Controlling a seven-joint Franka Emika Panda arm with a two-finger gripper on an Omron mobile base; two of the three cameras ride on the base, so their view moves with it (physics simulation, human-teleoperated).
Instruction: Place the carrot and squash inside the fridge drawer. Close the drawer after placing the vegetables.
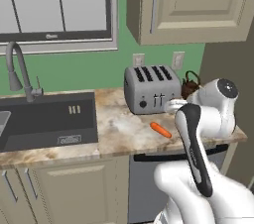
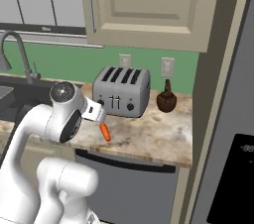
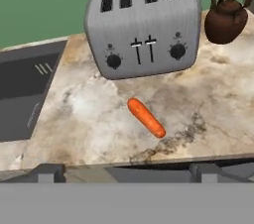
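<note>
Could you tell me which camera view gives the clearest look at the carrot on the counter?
The hand view is best: the carrot lies whole and unobstructed on the counter in front of the toaster. The left base view shows it small beside the arm; in the right base view the arm covers its upper end.

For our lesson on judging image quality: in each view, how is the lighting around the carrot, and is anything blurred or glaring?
Hand view: the carrot is sharp, evenly lit, casting almost no shadow. Left base view: soft flat light, no glare on the toaster. Right base view: the countertop is evenly lit, slightly coarse.
</note>
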